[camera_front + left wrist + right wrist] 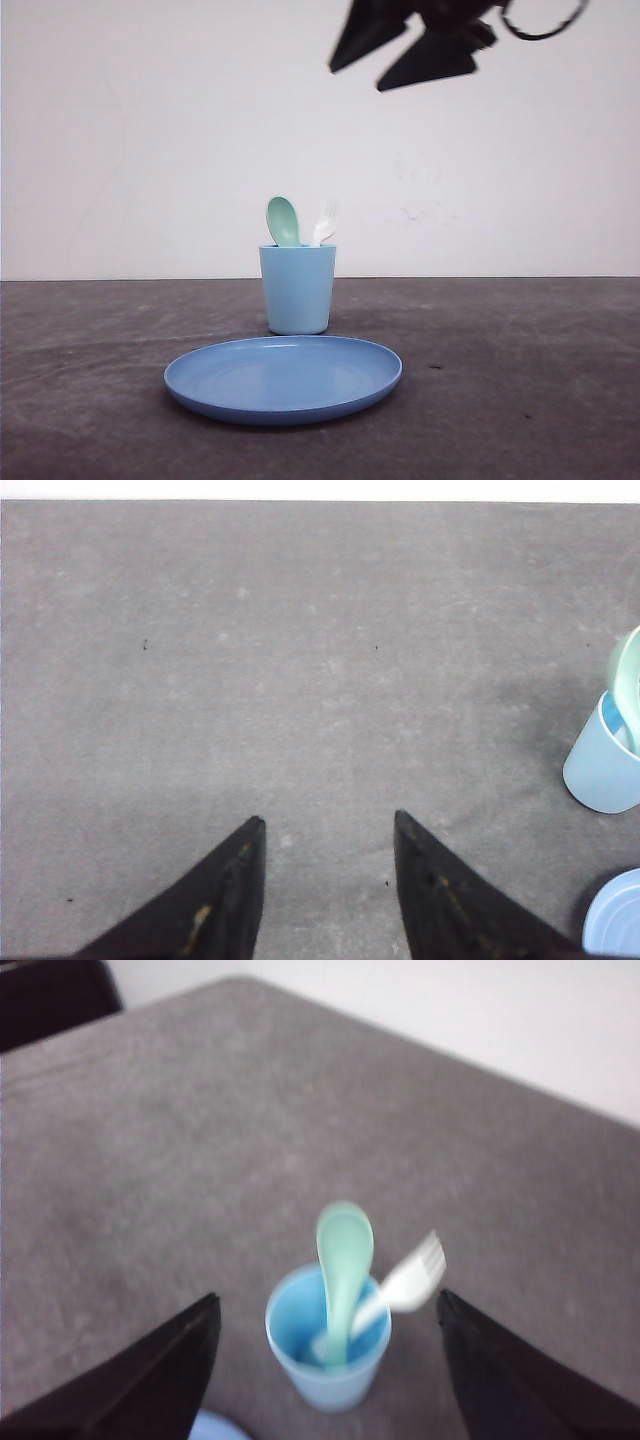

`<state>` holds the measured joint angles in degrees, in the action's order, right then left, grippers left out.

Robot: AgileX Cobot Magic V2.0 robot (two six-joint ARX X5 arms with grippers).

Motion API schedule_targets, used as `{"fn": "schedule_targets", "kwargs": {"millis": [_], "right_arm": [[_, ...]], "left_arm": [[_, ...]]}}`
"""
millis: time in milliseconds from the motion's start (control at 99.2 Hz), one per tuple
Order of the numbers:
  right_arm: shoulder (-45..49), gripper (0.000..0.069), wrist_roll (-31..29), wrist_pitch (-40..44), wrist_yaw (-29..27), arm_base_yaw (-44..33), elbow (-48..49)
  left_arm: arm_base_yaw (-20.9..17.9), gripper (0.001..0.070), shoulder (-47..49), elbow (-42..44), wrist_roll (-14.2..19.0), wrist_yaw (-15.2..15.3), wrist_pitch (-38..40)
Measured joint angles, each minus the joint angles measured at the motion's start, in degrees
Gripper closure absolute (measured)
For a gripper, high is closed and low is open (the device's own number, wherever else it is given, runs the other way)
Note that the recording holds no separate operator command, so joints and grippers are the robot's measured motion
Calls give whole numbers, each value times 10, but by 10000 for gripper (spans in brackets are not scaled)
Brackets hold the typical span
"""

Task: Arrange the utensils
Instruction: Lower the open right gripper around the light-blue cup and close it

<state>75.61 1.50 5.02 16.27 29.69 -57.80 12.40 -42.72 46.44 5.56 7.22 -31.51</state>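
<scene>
Both utensils already stand in the light blue plastic cup (pixel 297 288): the mint-green plastic spoon with its oval bowl (pixel 283 221) upward and, leaning away from it toward my right, the small white plastic fork (pixel 324 227) with its tines up. Handles down and heads poking above the rim is how I would want them stored, so I judge the sorting done or very nearly so. The cup sits near the middle of the dark grey table (pixel 520 380), closer to its far edge, and just in front of it, toward the near edge, lies the round blue plastic plate (pixel 283 378) with nothing on it. My right gripper (pixel 325 1360) hangs high above the cup, fingers spread wide and gripping nothing, the blur suggesting it is in motion. My left gripper (pixel 328 825) is likewise parted and carrying nothing, over bare table to the left of the cup. Nothing crowds the cup except the plate in front.
</scene>
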Motion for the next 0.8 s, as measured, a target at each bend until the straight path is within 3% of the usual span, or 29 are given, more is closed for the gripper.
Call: {"fn": "schedule_targets", "kwargs": {"millis": [403,615,797], "right_arm": [[-19,248,-37,-7,0,-24,123],[-15,32,-45,-18,1,-23,141],[14,10,-47,-32,2,-22,141]], "left_arm": [[0,476,0,0,0,0,-5],[0,476,0,0,0,0,-5],[0,476,0,0,0,0,-6]]}}
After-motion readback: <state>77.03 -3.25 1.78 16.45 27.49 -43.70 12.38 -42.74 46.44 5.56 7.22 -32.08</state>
